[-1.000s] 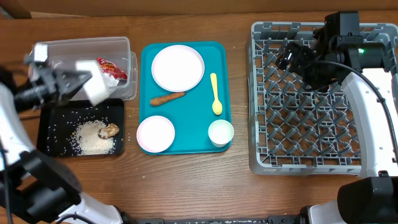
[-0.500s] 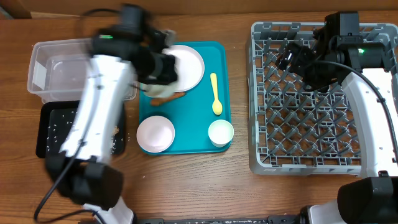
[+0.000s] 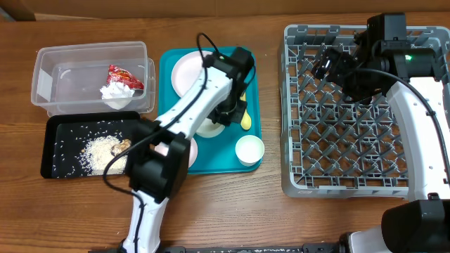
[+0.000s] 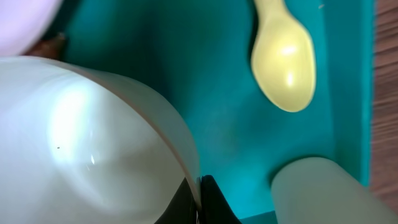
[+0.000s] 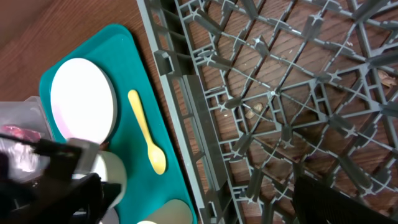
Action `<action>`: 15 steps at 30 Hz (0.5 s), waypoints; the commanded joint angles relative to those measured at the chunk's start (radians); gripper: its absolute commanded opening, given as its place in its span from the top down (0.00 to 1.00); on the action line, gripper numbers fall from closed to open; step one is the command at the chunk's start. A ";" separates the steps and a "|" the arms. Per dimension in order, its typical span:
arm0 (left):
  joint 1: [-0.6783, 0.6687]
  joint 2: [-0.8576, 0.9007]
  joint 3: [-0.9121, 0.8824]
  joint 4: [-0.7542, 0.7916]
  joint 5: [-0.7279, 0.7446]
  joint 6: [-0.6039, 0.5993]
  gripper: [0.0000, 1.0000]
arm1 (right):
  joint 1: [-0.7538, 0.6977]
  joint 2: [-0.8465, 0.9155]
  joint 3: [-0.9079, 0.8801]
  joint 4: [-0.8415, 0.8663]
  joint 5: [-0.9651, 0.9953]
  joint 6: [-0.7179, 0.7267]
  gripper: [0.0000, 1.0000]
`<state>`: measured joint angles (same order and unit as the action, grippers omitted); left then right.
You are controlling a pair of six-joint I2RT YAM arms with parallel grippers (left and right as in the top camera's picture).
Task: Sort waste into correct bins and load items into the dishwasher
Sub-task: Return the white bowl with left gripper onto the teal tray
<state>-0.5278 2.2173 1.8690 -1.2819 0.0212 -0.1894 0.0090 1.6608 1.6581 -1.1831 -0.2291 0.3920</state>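
Note:
My left gripper (image 3: 225, 116) is shut on the rim of a white bowl (image 3: 207, 128) and holds it over the teal tray; the left wrist view shows the rim (image 4: 81, 137) pinched between the fingers (image 4: 199, 202). The yellow spoon (image 3: 245, 119) and the white cup (image 3: 249, 149) lie just right of it. The plate (image 3: 188, 70) and a second bowl (image 3: 191, 156) are partly hidden by the arm. The carrot is hidden. The clear tub (image 3: 49, 60) holds the red wrapper (image 3: 121, 76) and napkin (image 3: 116, 93). My right gripper (image 3: 325, 65) hangs open and empty over the grey dish rack (image 3: 290, 105).
The black tray (image 3: 56, 126) in front of the tub holds rice (image 3: 98, 151) and a brown lump (image 3: 125, 145). The teal tray (image 3: 165, 91) lies between the bins and the rack. My left arm stretches across the tray's left half.
My left arm has swung right with the bowl, from over the clear tub to the middle of the teal tray. The right arm has not moved.

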 commanded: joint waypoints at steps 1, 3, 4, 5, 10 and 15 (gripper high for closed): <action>-0.018 0.003 0.012 -0.003 -0.028 -0.021 0.96 | 0.002 -0.004 0.010 0.003 0.004 0.000 0.00; -0.024 0.003 0.012 -0.003 -0.028 -0.021 0.96 | 0.002 -0.004 0.010 0.003 0.004 0.000 0.00; -0.024 0.003 0.012 -0.004 -0.027 -0.021 0.96 | 0.002 -0.004 0.010 0.003 0.004 0.000 0.00; -0.024 0.003 0.012 -0.005 -0.023 -0.021 0.96 | 0.002 -0.004 0.010 0.003 0.004 0.000 0.00; -0.023 0.003 0.012 -0.012 -0.021 -0.021 0.68 | 0.002 -0.004 0.010 0.003 0.004 0.000 0.00; -0.022 0.003 0.012 -0.013 -0.021 -0.021 0.48 | 0.002 -0.004 0.010 0.003 0.004 0.000 0.00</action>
<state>-0.5468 2.2265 1.8694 -1.2930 0.0101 -0.2073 0.0090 1.6608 1.6581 -1.1828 -0.2287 0.3923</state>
